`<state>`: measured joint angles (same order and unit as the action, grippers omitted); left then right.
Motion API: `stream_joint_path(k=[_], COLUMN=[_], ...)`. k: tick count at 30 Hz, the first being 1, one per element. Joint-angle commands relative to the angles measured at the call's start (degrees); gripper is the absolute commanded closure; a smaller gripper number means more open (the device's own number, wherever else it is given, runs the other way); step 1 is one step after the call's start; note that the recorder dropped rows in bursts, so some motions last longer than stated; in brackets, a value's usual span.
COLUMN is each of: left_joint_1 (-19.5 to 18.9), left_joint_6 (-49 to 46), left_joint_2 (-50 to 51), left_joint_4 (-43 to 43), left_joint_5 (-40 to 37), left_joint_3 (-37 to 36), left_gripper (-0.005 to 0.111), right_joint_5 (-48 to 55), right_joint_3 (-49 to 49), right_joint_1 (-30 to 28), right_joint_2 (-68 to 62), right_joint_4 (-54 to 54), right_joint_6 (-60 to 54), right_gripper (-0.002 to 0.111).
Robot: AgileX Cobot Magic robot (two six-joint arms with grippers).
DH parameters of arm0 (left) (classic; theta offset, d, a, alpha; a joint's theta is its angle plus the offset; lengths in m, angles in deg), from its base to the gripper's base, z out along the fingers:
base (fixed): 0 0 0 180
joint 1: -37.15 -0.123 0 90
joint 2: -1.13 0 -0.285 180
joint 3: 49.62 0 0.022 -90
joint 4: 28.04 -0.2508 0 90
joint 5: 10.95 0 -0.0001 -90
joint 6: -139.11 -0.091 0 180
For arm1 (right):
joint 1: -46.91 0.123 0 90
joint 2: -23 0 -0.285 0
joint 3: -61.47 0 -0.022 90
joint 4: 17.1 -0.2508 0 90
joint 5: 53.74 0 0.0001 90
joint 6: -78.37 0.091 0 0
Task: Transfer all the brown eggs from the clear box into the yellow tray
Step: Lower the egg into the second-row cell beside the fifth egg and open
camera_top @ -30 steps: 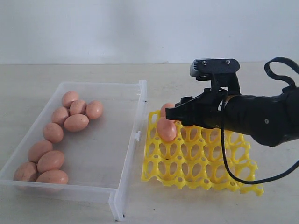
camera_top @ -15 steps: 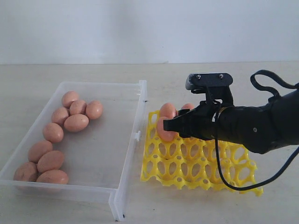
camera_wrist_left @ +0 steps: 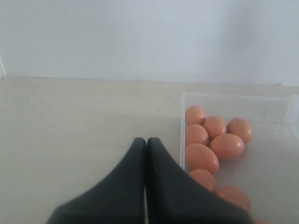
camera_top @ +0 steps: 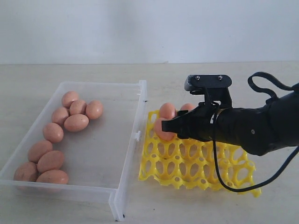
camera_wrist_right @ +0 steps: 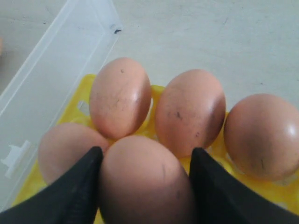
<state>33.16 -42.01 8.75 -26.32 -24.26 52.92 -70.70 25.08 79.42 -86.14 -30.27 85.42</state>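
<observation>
Right tool [camera_wrist_right: 145, 186] clamped on a brown egg [camera_wrist_right: 145, 179], low over the yellow tray [camera_top: 196, 161].

Held egg sits betw. both fingers [camera_wrist_right: 74, 191], gripped across its sides, just above a 2nd-row cup; 4 eggs already in the tray next to it. Ten more lie in the clear box [camera_top: 126, 140], along its far-left side on the desk [camera_top: 70, 70]. Left tool [camera_wrist_left: 145, 144] has tips together, empty, near the box end. Eggs look light, rigid but brittle, smooth and prob. slippery: take at the widest part w/ gentle squeeze.
</observation>
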Motion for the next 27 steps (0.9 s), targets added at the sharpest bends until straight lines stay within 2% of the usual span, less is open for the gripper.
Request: stream_joint_path(k=[1, 20, 22, 27], left_joint_1=[0.0, 0.0, 0.0, 0.0], left_joint_6=[0.0, 0.0, 0.0, 0.0], left_joint_2=[0.2, 0.2, 0.2, 0.2], left_joint_4=[0.3, 0.3, 0.3, 0.3], left_joint_5=[0.0, 0.0, 0.0, 0.0], left_joint_3=[0.2, 0.2, 0.2, 0.2], left_gripper=[0.111, 0.111, 0.111, 0.111], right_joint_5=[-1.8, -1.6, -1.6, -0.5], right_joint_3=[-0.2, -0.1, -0.1, -0.1], right_joint_1=[1.4, 1.4, 1.4, 1.4], right_joint_2=[0.0, -1.9, -1.4, 0.4], right_joint_4=[0.7, 0.4, 0.4, 0.2], right_joint_6=[0.0, 0.6, 0.6, 0.6], right_gripper=[0.108, 0.107, 0.099, 0.061])
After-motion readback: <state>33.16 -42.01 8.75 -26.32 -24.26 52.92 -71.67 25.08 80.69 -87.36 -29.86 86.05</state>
